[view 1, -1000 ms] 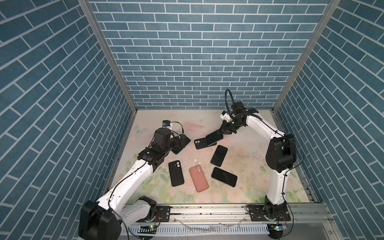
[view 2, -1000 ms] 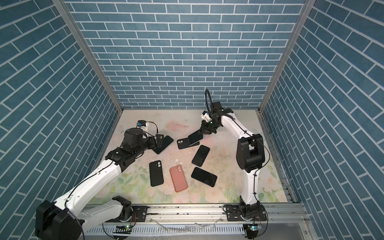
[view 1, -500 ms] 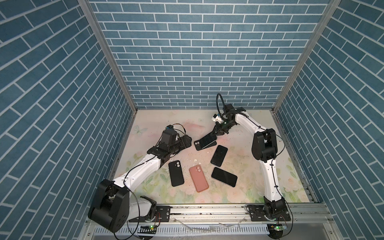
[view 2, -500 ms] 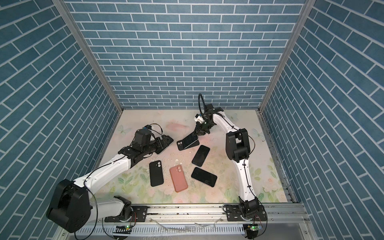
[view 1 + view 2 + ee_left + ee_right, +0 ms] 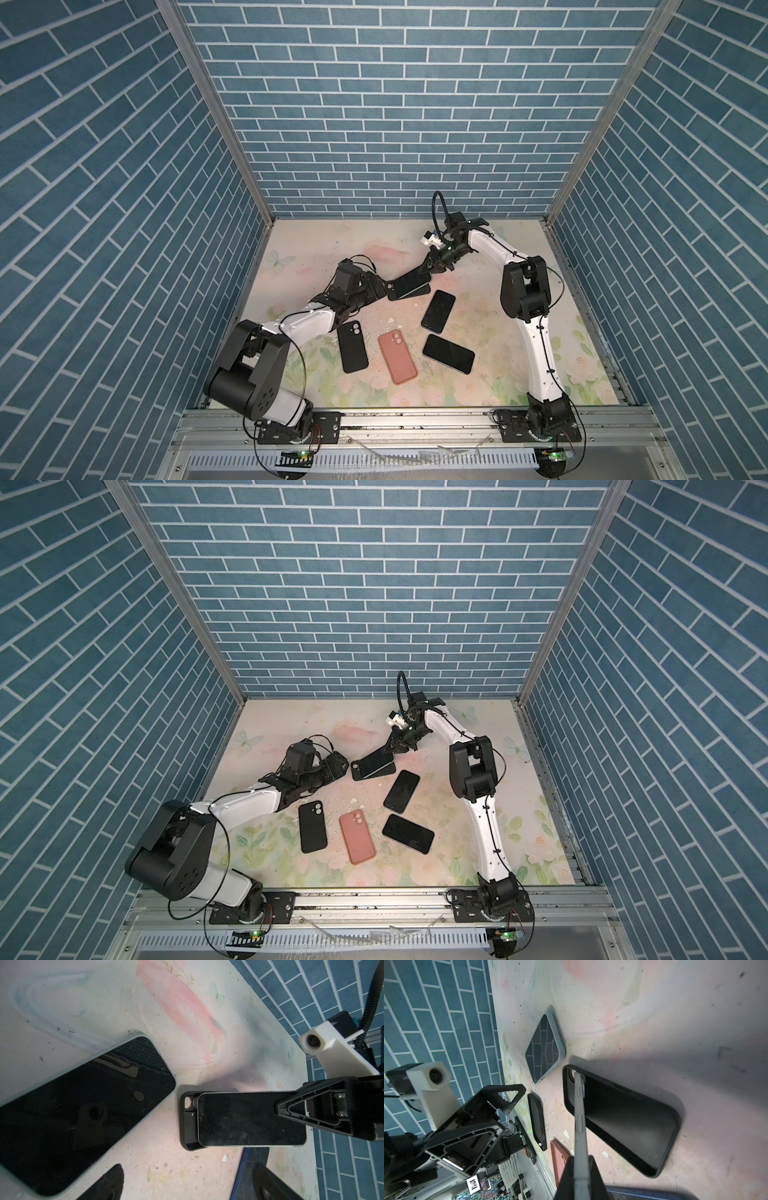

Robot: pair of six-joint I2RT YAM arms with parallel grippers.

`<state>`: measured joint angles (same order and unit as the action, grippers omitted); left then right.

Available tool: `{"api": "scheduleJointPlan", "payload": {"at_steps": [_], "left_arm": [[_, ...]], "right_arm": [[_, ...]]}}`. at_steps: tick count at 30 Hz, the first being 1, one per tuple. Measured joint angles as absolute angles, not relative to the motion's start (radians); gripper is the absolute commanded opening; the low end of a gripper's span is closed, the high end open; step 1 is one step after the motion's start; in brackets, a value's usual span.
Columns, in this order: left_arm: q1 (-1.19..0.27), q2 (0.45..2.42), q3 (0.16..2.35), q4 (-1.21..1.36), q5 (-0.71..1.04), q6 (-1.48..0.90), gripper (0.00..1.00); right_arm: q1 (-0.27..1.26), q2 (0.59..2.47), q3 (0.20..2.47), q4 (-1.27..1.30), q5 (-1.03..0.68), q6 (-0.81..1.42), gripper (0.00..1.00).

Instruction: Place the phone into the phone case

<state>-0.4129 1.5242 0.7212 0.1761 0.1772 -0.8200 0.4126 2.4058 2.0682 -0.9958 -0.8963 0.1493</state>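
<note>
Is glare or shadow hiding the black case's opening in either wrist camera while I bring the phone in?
Left wrist view: no glare on the black case; the phone covers most of it, screen dusty. Right wrist view: the case sits in soft shadow, its rim readable; the right gripper, close to the lens, looks dark and soft. Both top views: evenly lit.

Floral mat (image 5: 478, 395), flat, scuffed, with white flecks (image 5: 390, 320) near the middle. Blue brick walls (image 5: 395, 104) on three sides; metal rail (image 5: 415, 422) along the front.

Black case (image 5: 352, 347) and pink case (image 5: 397, 357) lie side by side, apart, camera ends toward the back wall. To their right are two dark phones, screens up, not touching: far phone (image 5: 438, 311) and near phone (image 5: 449, 354). In the left wrist view, a phone in a pale case (image 5: 79, 1113) lies flat, screen up.
</note>
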Motion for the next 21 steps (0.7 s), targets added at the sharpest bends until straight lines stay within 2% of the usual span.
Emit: {"api": "scheduleJointPlan", "payload": {"at_steps": [6, 14, 21], "left_arm": [[-0.442, 1.626, 0.728, 0.250, 0.169, -0.834, 0.95], [-0.478, 1.750, 0.771, 0.378, 0.166, -0.873, 0.93], [-0.503, 1.770, 0.768, 0.437, 0.146, -0.924, 0.90]], "right_arm": [[0.413, 2.338, 1.921, -0.907, -0.929, 0.160, 0.00], [0.410, 2.306, 1.833, -0.829, -0.944, 0.189, 0.00], [0.410, 2.251, 1.711, -0.698, -0.942, 0.280, 0.00]]}}
